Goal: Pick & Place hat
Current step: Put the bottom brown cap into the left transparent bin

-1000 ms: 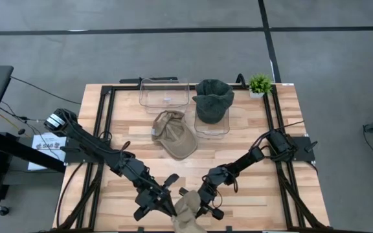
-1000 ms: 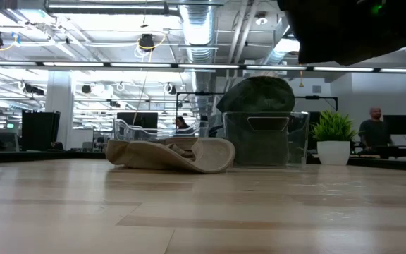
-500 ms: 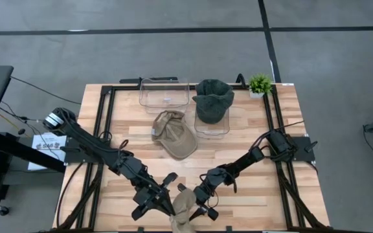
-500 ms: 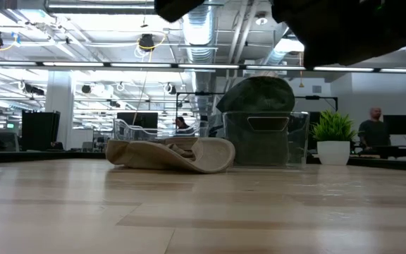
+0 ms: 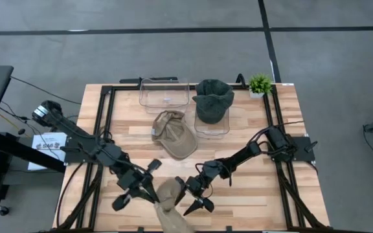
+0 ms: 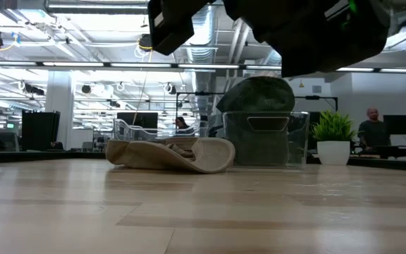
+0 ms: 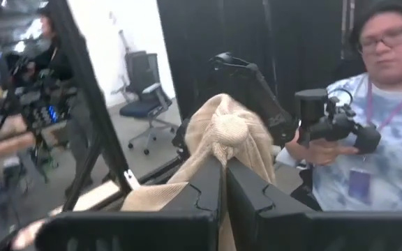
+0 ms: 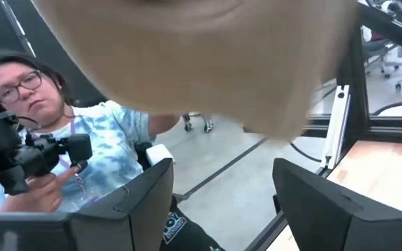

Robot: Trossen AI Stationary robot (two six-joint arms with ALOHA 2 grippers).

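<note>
— What colours have I got on the table?

— I see a tan hat (image 5: 167, 197) up between my dark arms, and a second tan hat (image 5: 175, 134) lying on the pale striped wood table (image 5: 251, 129). A dark green hat (image 5: 212, 97) sits in a clear bin (image 5: 212, 126), next to another clear bin (image 5: 164, 94).

— Anything else?

— A green plant (image 5: 259, 83) in a white pot, black frame rails (image 5: 105, 123), and a person in a blue-and-white tie-dye shirt (image 7: 368, 174).

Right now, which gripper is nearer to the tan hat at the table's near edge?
Left. The left gripper is shut on the tan hat; the right gripper stands open just beside it.
</note>
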